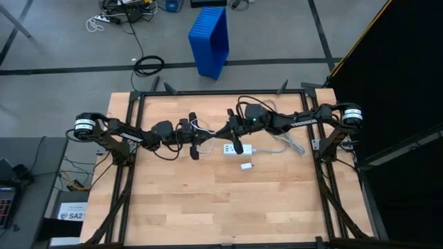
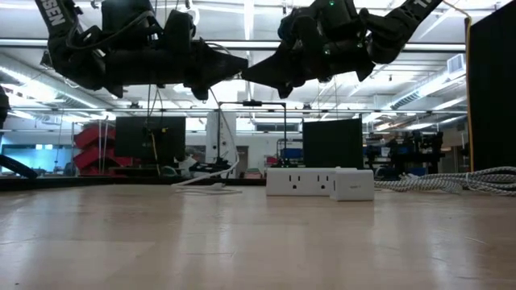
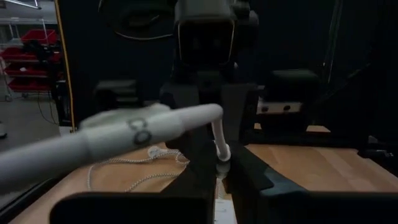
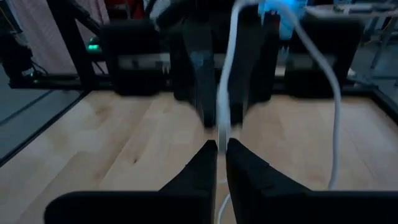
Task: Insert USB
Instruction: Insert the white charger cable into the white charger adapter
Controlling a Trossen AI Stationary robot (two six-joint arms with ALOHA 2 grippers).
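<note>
Two end effectors meet mid-air at twelve o'clock above the wooden tabletop (image 1: 208, 200): left end effector (image 1: 194, 146) and right end effector (image 1: 228, 131), both pinching the thin white USB cable (image 4: 222, 93), apparently regripping before insertion into the small white charger block (image 1: 235, 149).

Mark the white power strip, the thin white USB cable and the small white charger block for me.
white power strip (image 2: 300, 181), low view, socket face.
thin white USB cable (image 4: 224, 106), right wrist view, taut stretch above the gripper.
small white charger block (image 1: 246, 166), high view, top face.

The surface (image 1: 208, 200) is pale wood planks with a smooth matt finish. The USB (image 3: 124, 134) cable is smooth white plastic; the power strip (image 2: 300, 180) is glossy white plastic.
</note>
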